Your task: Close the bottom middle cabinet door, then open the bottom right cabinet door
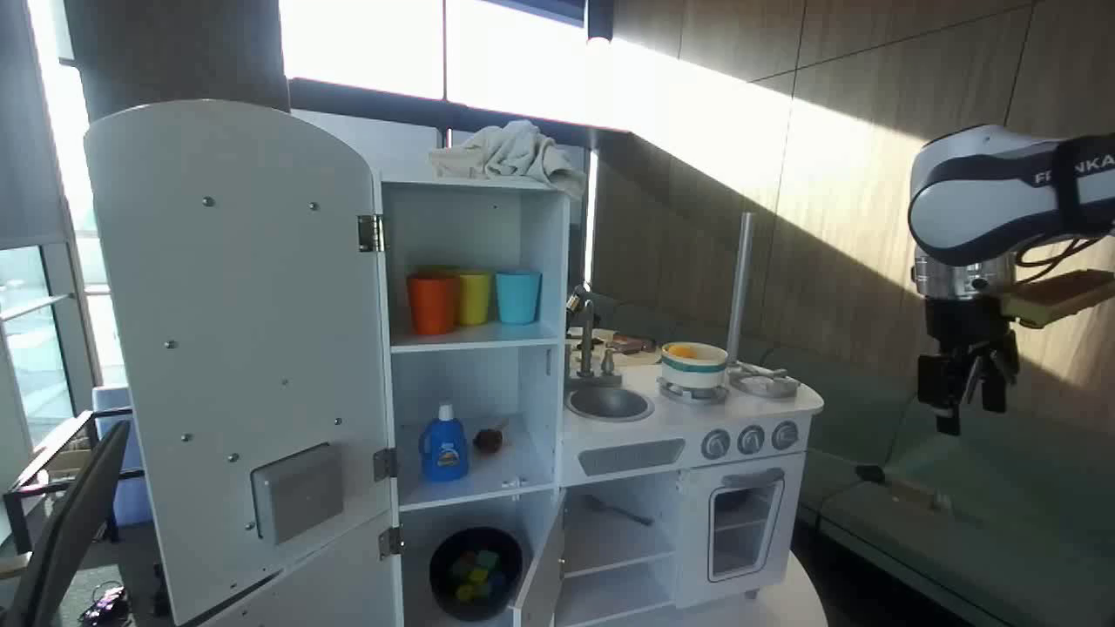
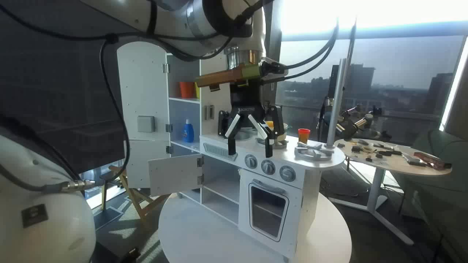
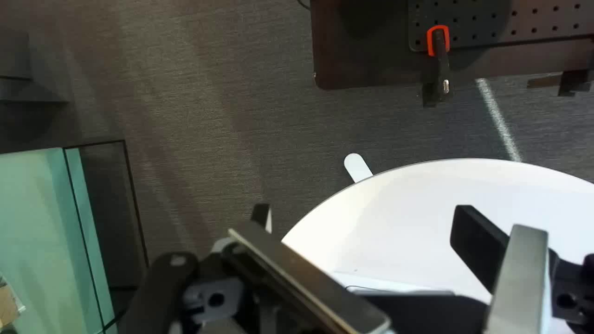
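The bottom middle cabinet door [image 1: 542, 570] is a plain white panel and stands wide open on its left hinges. In an exterior view its bare face [image 2: 175, 174] is swung out to the left, showing the shelves behind it. The bottom right cabinet door [image 2: 269, 208] is a white oven-style door with a window and a grey handle; it is shut, also in an exterior view [image 1: 745, 527]. My gripper [image 2: 250, 148] is open and empty, pointing down in the air, apart from both doors. In the wrist view my gripper [image 3: 369, 232] has its fingers wide apart above the white table.
The toy kitchen stands on a round white table [image 2: 197, 233]. The tall fridge door [image 1: 244, 348] is open at the left. A pot [image 1: 694, 364] sits on the stove, near an upright metal pole [image 2: 337, 102]. A black bowl [image 1: 475, 601] holds coloured blocks in the lower left compartment.
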